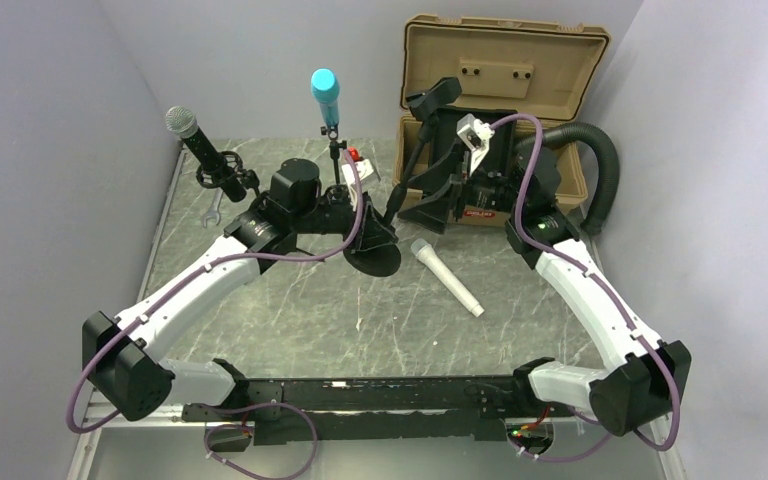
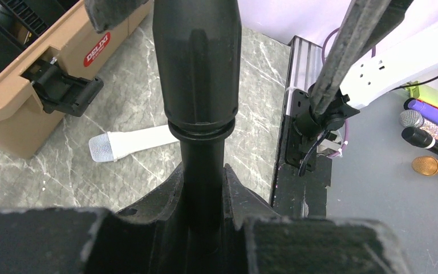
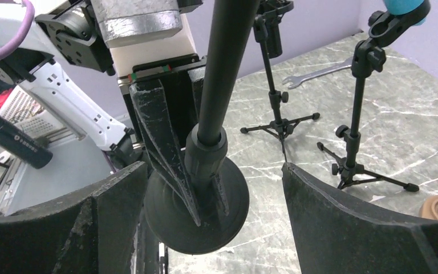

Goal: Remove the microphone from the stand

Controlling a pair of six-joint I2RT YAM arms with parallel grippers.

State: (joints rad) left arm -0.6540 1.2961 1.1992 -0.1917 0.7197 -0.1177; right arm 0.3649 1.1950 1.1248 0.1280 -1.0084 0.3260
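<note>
While the left hand (image 2: 202, 240) clamps the stand (image 3: 222, 68), the microphone (image 1: 447, 278) lies diagonally on the surface (image 1: 310, 310), nearer to that hand than to the released right hand (image 3: 211, 222).

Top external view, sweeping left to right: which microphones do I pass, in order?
Black microphone with a silver grille → blue microphone → white microphone, lying flat.

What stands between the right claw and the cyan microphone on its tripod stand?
The round-base stand's black pole, clamped low by the left claw, rises inside the open right claw, before the cyan microphone.
</note>
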